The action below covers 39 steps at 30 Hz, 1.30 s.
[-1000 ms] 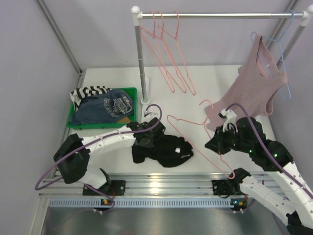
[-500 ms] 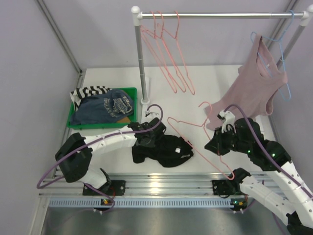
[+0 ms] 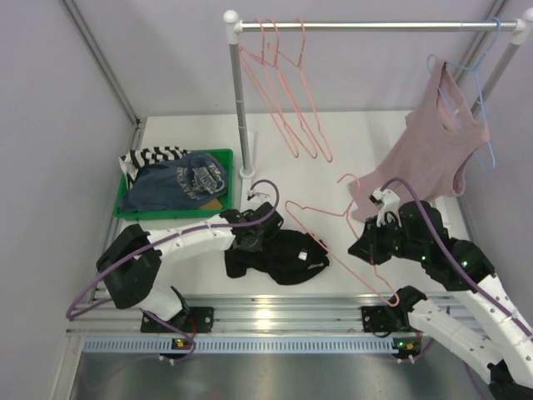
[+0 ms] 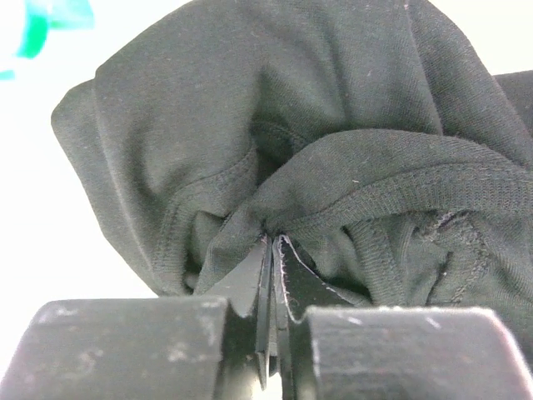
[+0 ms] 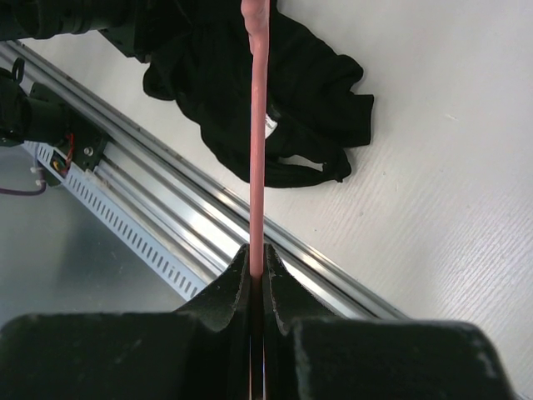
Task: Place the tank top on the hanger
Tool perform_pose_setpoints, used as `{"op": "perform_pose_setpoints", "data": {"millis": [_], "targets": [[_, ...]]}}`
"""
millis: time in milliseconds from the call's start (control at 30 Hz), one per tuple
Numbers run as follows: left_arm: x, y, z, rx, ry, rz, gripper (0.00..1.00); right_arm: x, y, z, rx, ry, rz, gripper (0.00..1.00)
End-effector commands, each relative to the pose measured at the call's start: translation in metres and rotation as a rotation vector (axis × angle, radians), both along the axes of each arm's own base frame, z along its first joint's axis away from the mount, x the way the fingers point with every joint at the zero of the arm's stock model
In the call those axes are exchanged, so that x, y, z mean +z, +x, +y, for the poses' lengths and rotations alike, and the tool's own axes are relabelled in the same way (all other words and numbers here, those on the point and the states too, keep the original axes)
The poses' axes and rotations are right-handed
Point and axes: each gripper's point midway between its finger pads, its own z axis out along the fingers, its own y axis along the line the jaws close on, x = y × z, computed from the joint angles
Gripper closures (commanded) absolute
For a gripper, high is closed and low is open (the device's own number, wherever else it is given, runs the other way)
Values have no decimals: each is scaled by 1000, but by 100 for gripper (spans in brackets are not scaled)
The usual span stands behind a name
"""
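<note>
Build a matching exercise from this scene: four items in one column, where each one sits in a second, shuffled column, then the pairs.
1. black tank top
2. salmon hanger
3. pink tank top
4. blue printed shirt

A. lying in the green tray
B. hanging from the rail
C. pinched in the right gripper
D. crumpled on the table, pinched by the left gripper

Pairs: 1-D, 2-C, 3-B, 4-A

White links, black joints, purple cable on left arm, right arm; left tool matte black.
</note>
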Motion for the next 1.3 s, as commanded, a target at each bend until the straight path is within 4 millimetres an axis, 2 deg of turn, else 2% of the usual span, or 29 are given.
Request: {"op": "perform_pose_setpoints", "data": {"millis": [0,133,333,567,900,1100,1267], "targets": [[26,8,-1,2,-22,-63,98,15,1,6,38,30,-48,100],[46,8,-4,-8,-57,-76,100,23,-8,9,87,47,-44,100],[66,6,-11,-20,-121,-86,100,23,-30,18,194,93,1,100],[73,7,-13,-3,-156,-77,100,19,-38,22,226,126,24,100],[86,8,-16,-3,-200,-92,100,0,-40,31,232,150,67,100],[90,7,-18,-10,-216,-92,100,-10,-34,37,209,162,70,100],[93,5,-18,-12,-236,-91,100,-17,-26,50,192,208,71,100]]}}
